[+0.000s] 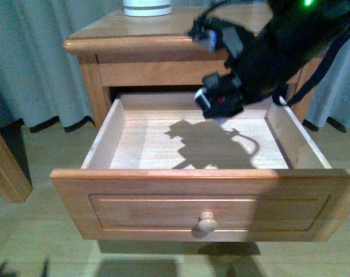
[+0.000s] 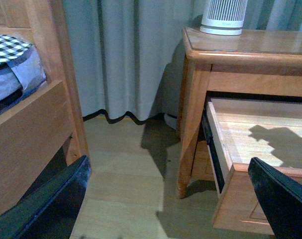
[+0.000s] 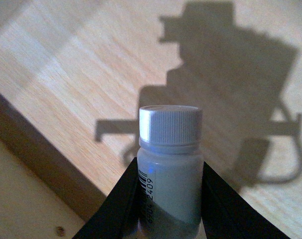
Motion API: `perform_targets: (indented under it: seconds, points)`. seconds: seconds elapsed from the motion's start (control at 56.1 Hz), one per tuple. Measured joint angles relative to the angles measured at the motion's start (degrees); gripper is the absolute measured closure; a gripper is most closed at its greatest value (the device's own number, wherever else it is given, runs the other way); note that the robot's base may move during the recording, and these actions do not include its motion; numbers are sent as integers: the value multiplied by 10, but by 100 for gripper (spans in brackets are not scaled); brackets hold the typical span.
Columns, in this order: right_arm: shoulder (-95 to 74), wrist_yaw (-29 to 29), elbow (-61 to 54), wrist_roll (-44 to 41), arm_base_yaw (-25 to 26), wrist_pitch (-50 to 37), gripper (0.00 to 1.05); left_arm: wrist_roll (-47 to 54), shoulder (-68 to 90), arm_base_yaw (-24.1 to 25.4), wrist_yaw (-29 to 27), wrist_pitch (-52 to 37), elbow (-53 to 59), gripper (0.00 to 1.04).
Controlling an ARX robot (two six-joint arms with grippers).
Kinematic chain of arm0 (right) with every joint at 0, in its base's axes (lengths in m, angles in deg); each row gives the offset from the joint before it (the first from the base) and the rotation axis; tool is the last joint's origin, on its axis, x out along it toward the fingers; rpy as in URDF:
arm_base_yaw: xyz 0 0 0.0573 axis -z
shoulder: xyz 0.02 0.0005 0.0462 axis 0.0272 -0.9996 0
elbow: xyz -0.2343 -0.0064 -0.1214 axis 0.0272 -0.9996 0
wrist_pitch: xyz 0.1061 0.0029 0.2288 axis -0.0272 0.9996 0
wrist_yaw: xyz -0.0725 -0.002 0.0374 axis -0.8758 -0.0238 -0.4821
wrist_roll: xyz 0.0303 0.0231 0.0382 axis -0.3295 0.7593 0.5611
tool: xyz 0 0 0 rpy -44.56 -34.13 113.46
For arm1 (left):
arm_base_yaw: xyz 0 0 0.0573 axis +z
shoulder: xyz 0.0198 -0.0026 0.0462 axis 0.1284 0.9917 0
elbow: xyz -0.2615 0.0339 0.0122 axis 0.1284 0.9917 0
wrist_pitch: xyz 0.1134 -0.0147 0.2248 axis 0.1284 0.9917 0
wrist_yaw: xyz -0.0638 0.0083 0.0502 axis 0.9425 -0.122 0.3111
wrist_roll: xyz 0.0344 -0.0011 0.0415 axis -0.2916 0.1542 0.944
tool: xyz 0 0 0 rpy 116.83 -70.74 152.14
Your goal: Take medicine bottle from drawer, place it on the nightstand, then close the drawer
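The upper drawer (image 1: 203, 202) of the reddish-brown nightstand (image 1: 134, 34) stands pulled fully out, its pale wood floor bare. My right gripper (image 1: 218, 109) hangs above the drawer's back right part and is shut on the medicine bottle (image 3: 169, 164), a small white bottle with a ribbed white cap and a barcode label, held between both fingers (image 3: 116, 204) clear of the drawer floor. In the front view the bottle is partly hidden by the arm. My left gripper (image 2: 170, 199) is open and empty, low over the floor left of the nightstand (image 2: 250, 45).
A tall white ribbed cylinder device (image 1: 147, 7) stands on the nightstand top at the back left; it also shows in the left wrist view (image 2: 224, 17). A wooden bed frame (image 2: 36, 129) with bedding stands left. Grey curtains (image 2: 131, 55) hang behind.
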Motion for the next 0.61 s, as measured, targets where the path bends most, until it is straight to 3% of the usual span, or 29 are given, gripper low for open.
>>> perform_targets:
  seconds: [0.232, 0.606]
  points:
    - [95, -14, 51, 56, 10, -15, 75, 0, 0, 0, 0, 0, 0, 6]
    - [-70, -194, 315, 203, 30, -22, 75, 0, 0, 0, 0, 0, 0, 6]
